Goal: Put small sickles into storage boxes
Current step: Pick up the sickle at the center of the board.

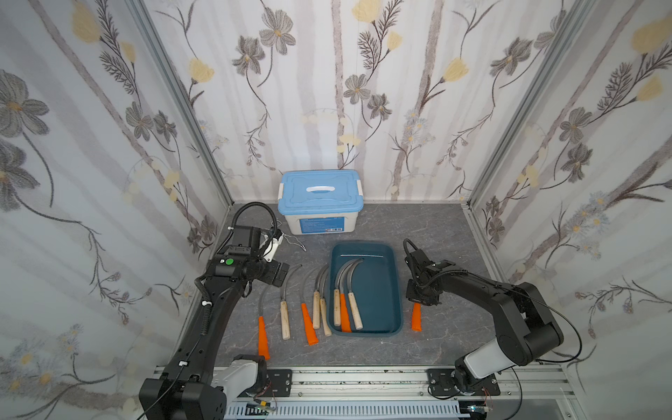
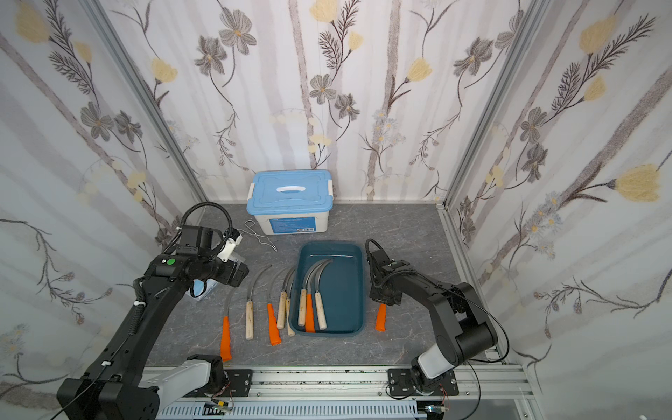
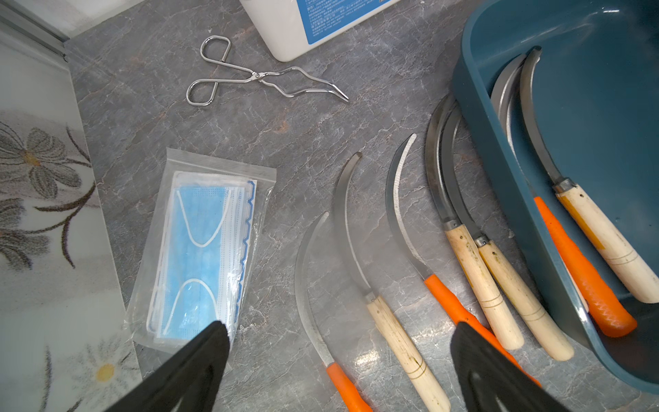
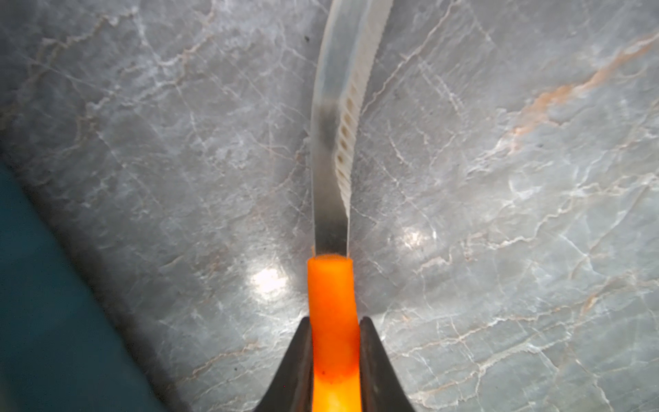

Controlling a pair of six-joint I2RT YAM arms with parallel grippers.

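Beside the tray (image 1: 367,331), the right gripper (image 4: 336,321) clamps a sickle (image 4: 330,214), blade rearward.

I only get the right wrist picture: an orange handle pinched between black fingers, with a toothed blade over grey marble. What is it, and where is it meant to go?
Observer: It's a small sickle. The teal tray beside it, toward the left arm, already holds three sickles.
Visitor: Are more waiting?
Observer: Yes, five more sickles lie in a row on the table, on the tray's other side.
Visitor: And the other arm?
Observer: The left fingers stand wide open near that row, holding nothing.
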